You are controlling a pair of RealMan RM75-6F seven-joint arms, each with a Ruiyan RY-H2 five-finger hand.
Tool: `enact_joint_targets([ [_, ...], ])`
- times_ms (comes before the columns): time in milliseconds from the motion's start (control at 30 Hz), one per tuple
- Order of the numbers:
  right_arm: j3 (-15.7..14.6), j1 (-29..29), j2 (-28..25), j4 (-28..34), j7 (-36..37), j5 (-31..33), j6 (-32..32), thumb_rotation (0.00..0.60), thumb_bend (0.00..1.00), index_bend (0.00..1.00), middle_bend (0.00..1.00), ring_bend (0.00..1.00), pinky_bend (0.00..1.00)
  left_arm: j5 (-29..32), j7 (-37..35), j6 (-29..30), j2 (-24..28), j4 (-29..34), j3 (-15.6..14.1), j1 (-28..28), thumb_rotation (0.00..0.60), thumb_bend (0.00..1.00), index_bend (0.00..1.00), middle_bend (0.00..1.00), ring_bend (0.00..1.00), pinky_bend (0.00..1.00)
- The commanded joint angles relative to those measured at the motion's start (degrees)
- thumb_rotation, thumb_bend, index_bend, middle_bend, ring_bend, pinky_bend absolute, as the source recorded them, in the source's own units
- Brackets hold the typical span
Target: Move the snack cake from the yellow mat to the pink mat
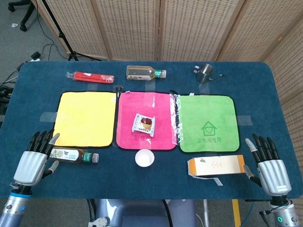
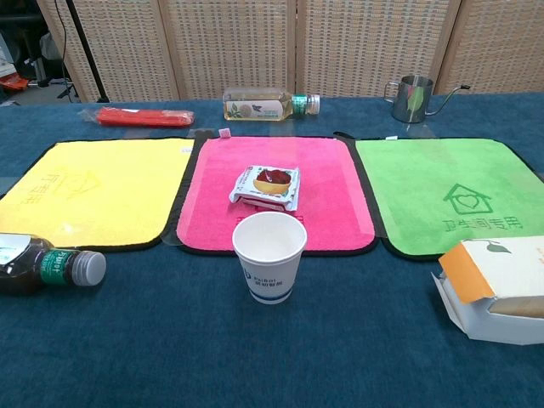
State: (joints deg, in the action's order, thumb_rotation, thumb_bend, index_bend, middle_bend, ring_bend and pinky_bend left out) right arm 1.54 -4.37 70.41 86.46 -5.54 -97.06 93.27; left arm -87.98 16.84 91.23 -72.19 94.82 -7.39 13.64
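The wrapped snack cake (image 1: 144, 123) (image 2: 267, 187) lies near the middle of the pink mat (image 1: 130, 113) (image 2: 327, 178). The yellow mat (image 1: 85, 118) (image 2: 93, 187) to its left is bare. My left hand (image 1: 33, 161) hovers open at the near left corner of the table, fingers spread, holding nothing. My right hand (image 1: 269, 166) hangs open at the near right corner, also holding nothing. Neither hand shows in the chest view.
A dark bottle (image 1: 73, 155) (image 2: 42, 265) lies beside my left hand. A paper cup (image 1: 145, 158) (image 2: 269, 256) stands before the pink mat. An open carton (image 1: 215, 166) (image 2: 497, 289) sits by my right hand. Green mat (image 1: 207, 124), clear bottle (image 1: 144, 73), red packet (image 1: 90, 76), metal pitcher (image 1: 204, 72) lie farther back.
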Motion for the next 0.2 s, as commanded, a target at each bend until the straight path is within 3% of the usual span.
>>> enact_joint_targets([
  [33, -0.29, 0.09, -0.17, 0.4, -0.27, -0.53, 0.07, 0.6, 0.34, 0.0, 0.0, 0.0, 0.0, -0.38, -0.39, -0.07, 0.24, 0.11, 0.46, -0.5, 0.6, 0.27, 0.0, 0.0, 0.0, 0.0],
  [200, -0.26, 0.39, -0.35, 0.84, -0.33, -1.23, 1.07, 0.6, 0.34, 0.0, 0.0, 0.0, 0.0, -0.95, -1.0, -0.39, 0.35, -0.29, 1.42, -1.16, 0.6, 0.27, 0.0, 0.0, 0.0, 0.0],
])
